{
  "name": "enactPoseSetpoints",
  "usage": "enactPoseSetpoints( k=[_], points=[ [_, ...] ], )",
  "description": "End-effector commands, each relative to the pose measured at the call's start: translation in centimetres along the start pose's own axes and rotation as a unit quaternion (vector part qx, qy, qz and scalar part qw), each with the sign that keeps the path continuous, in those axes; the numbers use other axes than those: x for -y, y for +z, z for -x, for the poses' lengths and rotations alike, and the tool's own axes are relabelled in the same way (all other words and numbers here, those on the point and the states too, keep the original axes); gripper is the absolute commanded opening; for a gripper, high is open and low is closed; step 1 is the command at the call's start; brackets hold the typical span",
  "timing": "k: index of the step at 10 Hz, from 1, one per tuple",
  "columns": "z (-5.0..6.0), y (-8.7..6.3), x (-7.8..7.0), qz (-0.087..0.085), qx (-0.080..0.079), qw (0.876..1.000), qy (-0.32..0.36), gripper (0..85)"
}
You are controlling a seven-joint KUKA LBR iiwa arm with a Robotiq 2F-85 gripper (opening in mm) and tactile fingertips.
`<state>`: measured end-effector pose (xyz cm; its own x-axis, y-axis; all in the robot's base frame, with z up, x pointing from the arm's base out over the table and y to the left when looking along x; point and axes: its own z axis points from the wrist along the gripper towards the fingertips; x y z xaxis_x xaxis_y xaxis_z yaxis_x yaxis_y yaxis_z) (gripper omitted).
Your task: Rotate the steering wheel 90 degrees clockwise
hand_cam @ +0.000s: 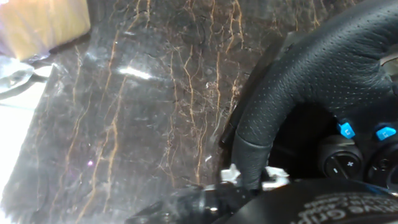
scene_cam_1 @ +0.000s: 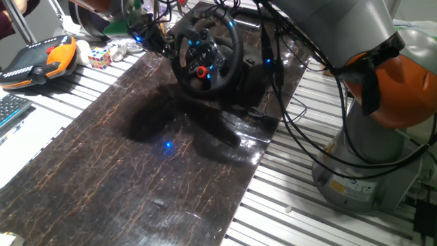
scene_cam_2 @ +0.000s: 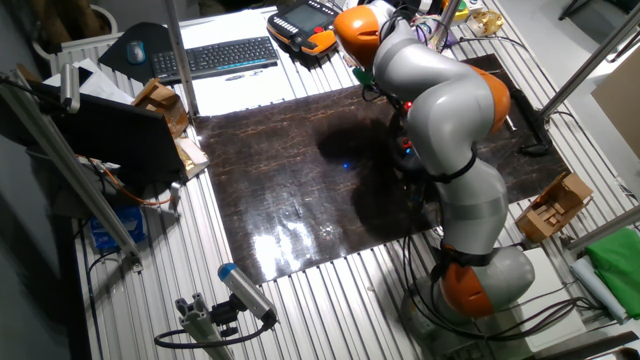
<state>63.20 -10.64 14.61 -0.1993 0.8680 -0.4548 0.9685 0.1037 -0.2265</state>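
Observation:
The steering wheel (scene_cam_1: 205, 49) is black, with a red button and blue-lit hub buttons, and stands on its black base at the far end of the dark marbled mat (scene_cam_1: 136, 178). My gripper (scene_cam_1: 162, 42) is at the wheel's left rim. In the hand view the thick rim (hand_cam: 311, 68) fills the right side and runs down between two pale fingertips (hand_cam: 229, 174); the gripper (hand_cam: 250, 175) appears shut on the rim. In the other fixed view my arm (scene_cam_2: 440, 110) hides the wheel and the gripper.
An orange and black pendant (scene_cam_1: 41, 58), a colour cube (scene_cam_1: 100, 57) and a keyboard (scene_cam_1: 10, 109) lie to the left of the mat. Cables (scene_cam_1: 293, 102) hang beside the wheel's base. The robot's base (scene_cam_1: 355, 178) stands at the right. An open cardboard box sits near it.

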Motion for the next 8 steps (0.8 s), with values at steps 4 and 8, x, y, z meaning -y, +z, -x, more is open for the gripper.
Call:
enactPoseSetpoints(
  k=[4,8],
  points=[
    [0.4,0.9,-0.1,-0.002,-0.008,1.0,0.025,39.0],
    [0.7,1.3,0.0,-0.001,-0.007,0.999,0.037,23.0]
  ],
)
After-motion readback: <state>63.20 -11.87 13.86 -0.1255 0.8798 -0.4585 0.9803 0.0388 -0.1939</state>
